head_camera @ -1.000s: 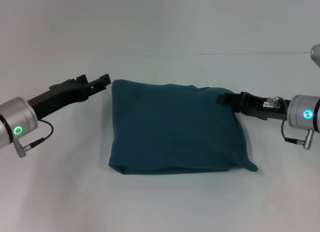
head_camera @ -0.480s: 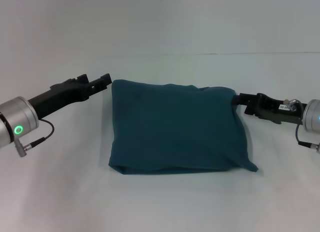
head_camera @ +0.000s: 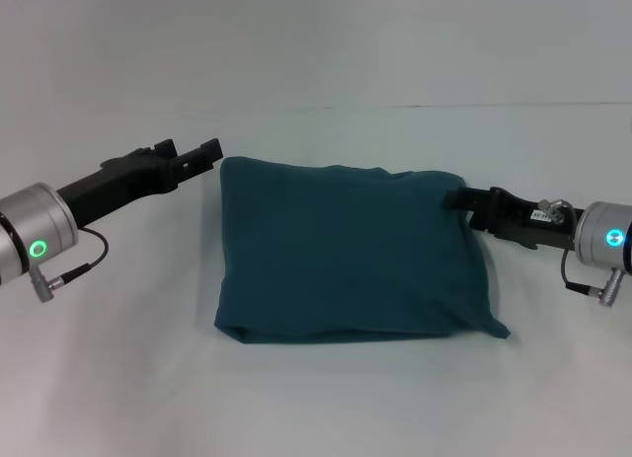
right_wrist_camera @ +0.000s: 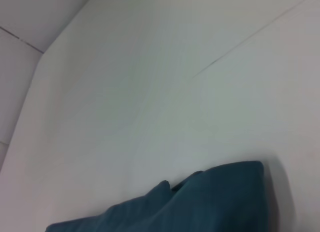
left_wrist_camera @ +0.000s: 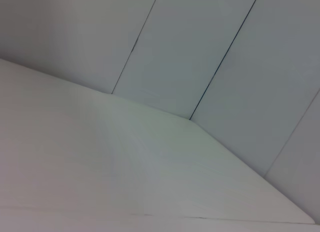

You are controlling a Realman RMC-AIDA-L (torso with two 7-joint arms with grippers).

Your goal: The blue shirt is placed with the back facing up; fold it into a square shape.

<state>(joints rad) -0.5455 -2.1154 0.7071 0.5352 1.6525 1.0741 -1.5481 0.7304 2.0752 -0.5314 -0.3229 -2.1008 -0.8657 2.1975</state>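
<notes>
Shirt: the blue shirt (head_camera: 346,250) lies folded into a rough square, plain side up, flat on the white table (head_camera: 118,378).
Left gripper: the left gripper (head_camera: 202,153) hovers just beside the shirt's far left corner, not touching; fingers wide open.
Right gripper: the right gripper (head_camera: 456,197) sits at the shirt's far right corner, tip against the cloth edge; grip cannot be told.
Right wrist view: shirt edge (right_wrist_camera: 200,202) on bare table.

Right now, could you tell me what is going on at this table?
The blue shirt lies folded into a rough square on the white table. The left gripper hovers just off its far left corner, not touching. The right gripper sits at the shirt's far right corner.
</notes>
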